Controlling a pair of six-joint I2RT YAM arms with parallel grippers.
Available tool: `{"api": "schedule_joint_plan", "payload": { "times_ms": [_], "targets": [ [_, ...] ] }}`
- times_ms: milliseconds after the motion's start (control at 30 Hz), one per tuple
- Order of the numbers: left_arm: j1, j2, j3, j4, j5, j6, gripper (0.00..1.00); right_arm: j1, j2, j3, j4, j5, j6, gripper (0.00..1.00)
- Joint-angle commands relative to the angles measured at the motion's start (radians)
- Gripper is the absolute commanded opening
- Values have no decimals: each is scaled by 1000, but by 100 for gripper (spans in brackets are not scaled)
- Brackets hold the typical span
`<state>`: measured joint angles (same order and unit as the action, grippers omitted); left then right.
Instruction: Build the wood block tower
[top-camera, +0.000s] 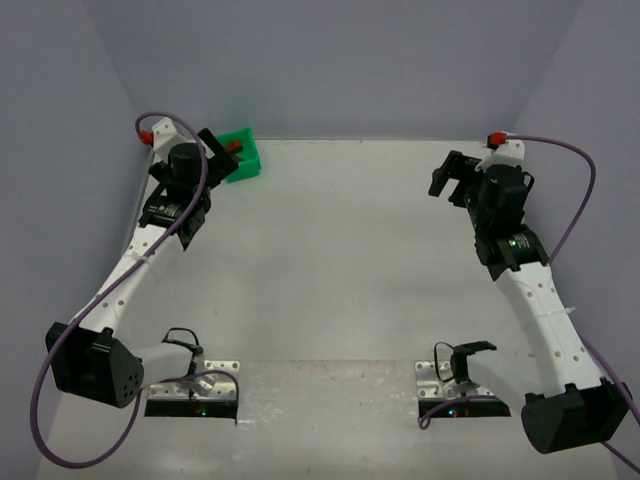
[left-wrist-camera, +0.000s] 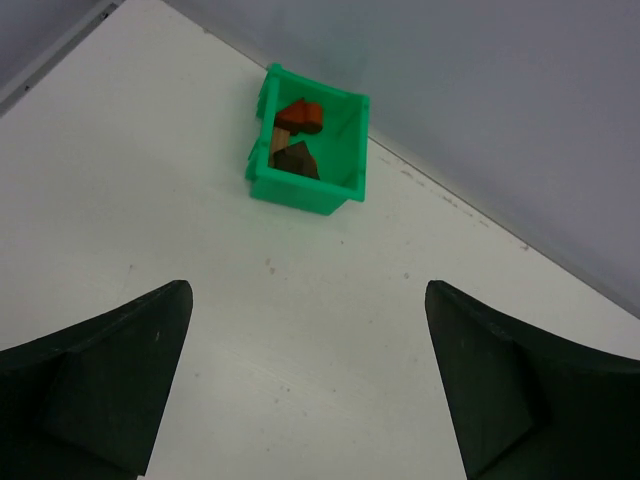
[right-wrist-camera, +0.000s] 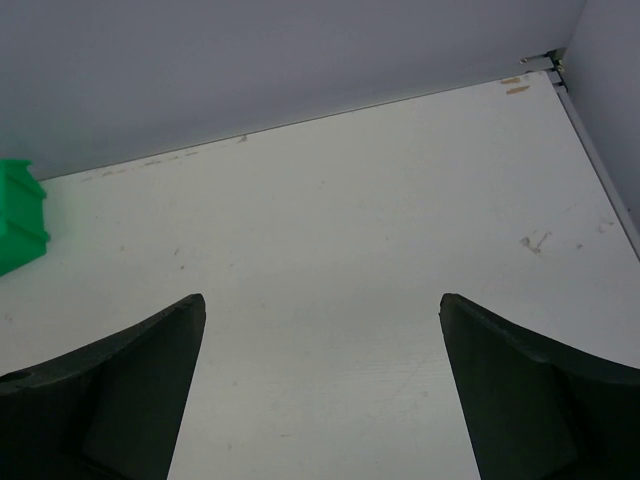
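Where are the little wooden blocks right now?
The reddish and dark brown wooden blocks lie inside the green plastic bin, far left in the top view, just ahead of the left gripper.

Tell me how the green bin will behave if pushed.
The green bin looks like thin plastic, so it is probably light and apt to slide on the smooth table. Its low, boxy shape likely resists tipping. The loose wood blocks inside may shift.

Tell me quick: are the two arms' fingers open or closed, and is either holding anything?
Left gripper: fingers open, holding nothing.
Right gripper: fingers open, holding nothing.
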<state>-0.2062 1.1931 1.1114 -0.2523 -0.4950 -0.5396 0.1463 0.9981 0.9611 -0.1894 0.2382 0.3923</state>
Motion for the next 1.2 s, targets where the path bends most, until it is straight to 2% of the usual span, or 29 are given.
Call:
{"api": "schedule_joint_plan", "payload": {
  "times_ms": [0, 100, 200, 267, 467, 600, 733, 900, 933, 1100, 1167],
  "targets": [
    [18, 22, 12, 33, 42, -29, 100, -1, -24, -1, 22, 20, -47, 99],
    [39, 61, 49, 9, 63, -39, 100, -2, -26, -9, 9, 5, -48, 99],
    [99, 136, 85, -4, 143, -39, 100, -2, 16, 45, -68, 17, -13, 99],
    [119, 174, 111, -6, 172, -39, 100, -1, 32, 39, -51, -5, -28, 99],
    [148, 310, 176, 82, 217, 1, 100, -2, 146, 60, -43, 1, 53, 99],
    [154, 475, 340, 59, 211, 90, 100, -2, 152, 23, -73, 6, 143, 99],
    [154, 635, 485, 48, 179, 176, 98, -2, 63, -149, 10, -5, 153, 99],
    [170, 805, 640, -8, 146, 193, 96, -2, -10, -223, -8, -6, 136, 99],
    [182, 855, 708, -33, 146, 189, 95, -2, -19, -228, -24, -5, 134, 99],
    [206, 1059, 936, -161, 180, 148, 91, -2, -14, -243, -19, -8, 132, 99],
    [206, 1107, 981, -181, 166, 147, 91, -2, -4, -242, -18, -16, 132, 99]
  ]
}}
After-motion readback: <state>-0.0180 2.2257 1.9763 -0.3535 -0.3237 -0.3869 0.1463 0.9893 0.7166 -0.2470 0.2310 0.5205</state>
